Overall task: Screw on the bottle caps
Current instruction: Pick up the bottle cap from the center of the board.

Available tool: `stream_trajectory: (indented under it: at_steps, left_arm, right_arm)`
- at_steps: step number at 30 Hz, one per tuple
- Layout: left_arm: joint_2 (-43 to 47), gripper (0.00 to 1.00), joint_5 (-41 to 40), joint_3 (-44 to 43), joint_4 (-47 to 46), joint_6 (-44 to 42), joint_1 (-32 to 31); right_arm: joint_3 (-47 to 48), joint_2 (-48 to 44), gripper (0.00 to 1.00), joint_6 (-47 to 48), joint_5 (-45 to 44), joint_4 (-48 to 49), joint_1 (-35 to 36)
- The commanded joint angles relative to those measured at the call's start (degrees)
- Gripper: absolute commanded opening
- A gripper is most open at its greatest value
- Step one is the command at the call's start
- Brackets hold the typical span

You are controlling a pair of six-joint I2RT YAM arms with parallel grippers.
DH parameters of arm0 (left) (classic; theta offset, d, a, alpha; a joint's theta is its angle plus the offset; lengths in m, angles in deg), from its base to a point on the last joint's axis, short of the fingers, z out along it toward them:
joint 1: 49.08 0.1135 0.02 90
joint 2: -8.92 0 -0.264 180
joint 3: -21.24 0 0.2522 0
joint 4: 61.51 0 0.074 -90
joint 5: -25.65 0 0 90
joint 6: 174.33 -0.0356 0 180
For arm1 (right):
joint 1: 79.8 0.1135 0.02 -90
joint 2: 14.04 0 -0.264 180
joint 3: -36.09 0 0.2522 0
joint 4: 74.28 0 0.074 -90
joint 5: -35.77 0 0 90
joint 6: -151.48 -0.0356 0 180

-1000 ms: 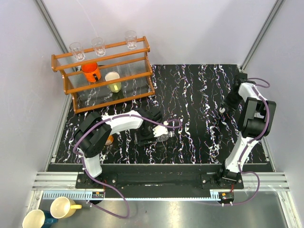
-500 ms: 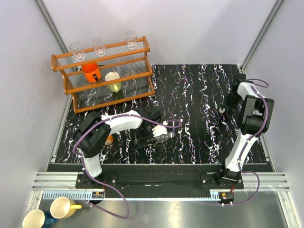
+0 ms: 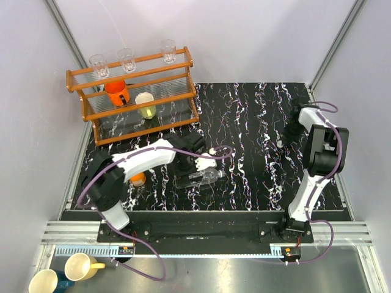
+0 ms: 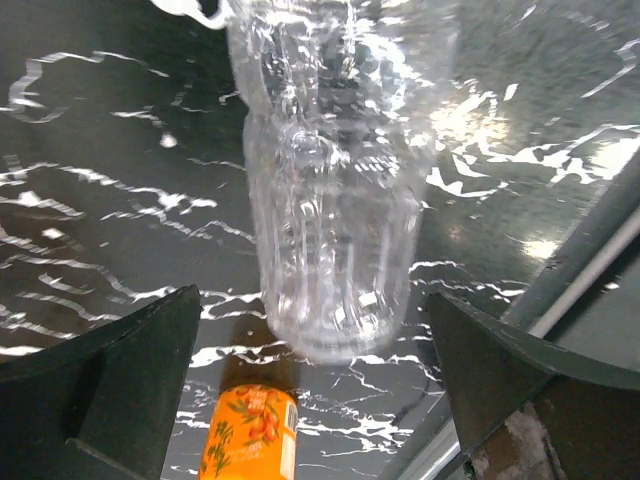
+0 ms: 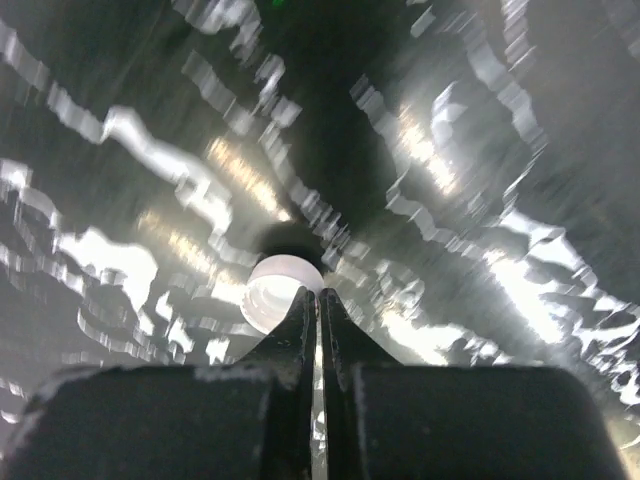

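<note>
The clear water bottle [image 3: 205,177] lies on its side on the black marbled table [image 3: 256,177], capless end toward the right. In the left wrist view it [image 4: 330,200] lies between my left gripper's [image 4: 320,385] wide-open fingers [image 4: 110,375], which do not touch it. The squat orange bottle [image 3: 138,179] lies left of it, also in the left wrist view [image 4: 250,435]. My right gripper [image 5: 318,296] is shut, its tips holding the edge of a small white cap [image 5: 278,288] at the right [image 3: 280,144]. The orange cap is not in view.
A wooden rack [image 3: 131,97] at the back left holds three drinking glasses [image 3: 127,58], an orange mug [image 3: 116,91] and a pale cup [image 3: 145,104]. Two mugs [image 3: 82,265] stand below the table's near edge. Grey walls close in both sides.
My left arm has risen and its gripper is still over the clear bottle, partly hiding it from above. My right gripper has shifted left, and the white cap with it.
</note>
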Motion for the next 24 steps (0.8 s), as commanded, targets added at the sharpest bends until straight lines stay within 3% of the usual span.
stream_trajectory:
  at_steps: [1, 7, 10, 15, 19, 20, 21, 24]
  left_arm:
    - [9.41, 0.99, 3.72, -6.71, 5.00, 2.88, -0.17]
    - [16.80, 0.97, 2.58, -9.00, 3.17, 9.64, 1.14]
    - [16.81, 0.89, 4.07, -11.46, 2.73, 12.36, 2.99]
    - [16.10, 0.65, 10.84, -14.71, 2.02, 16.41, 5.44]
    - [16.89, 0.65, 13.57, -15.60, 0.01, 20.36, 6.42]
    - [17.50, 0.67, 14.44, -15.69, -0.35, 20.90, 6.42]
    - [17.68, 0.78, 14.97, -16.12, -0.61, 21.51, 6.33]
    - [17.42, 0.77, 16.91, -17.09, -1.05, 23.62, 6.42]
  right_arm:
    - [-4.30, -10.46, 0.00, 0.82, 0.40, -0.29, 9.21]
    - [-13.61, -21.89, 0.00, -2.68, 2.34, 2.43, 24.92]
    - [-18.62, -28.21, 0.00, -4.97, 2.51, 5.58, 31.44]
    - [-23.46, -38.33, 0.00, -10.77, -1.96, 9.99, 44.28]
    - [-24.43, -42.74, 0.00, -14.29, -4.52, 12.10, 49.03]
    - [-24.70, -43.27, 0.00, -14.81, -4.95, 12.80, 49.74]
    - [-24.61, -43.80, 0.00, -16.13, -5.05, 13.24, 51.31]
    - [-23.82, -43.80, 0.00, -18.42, -4.96, 14.56, 53.69]
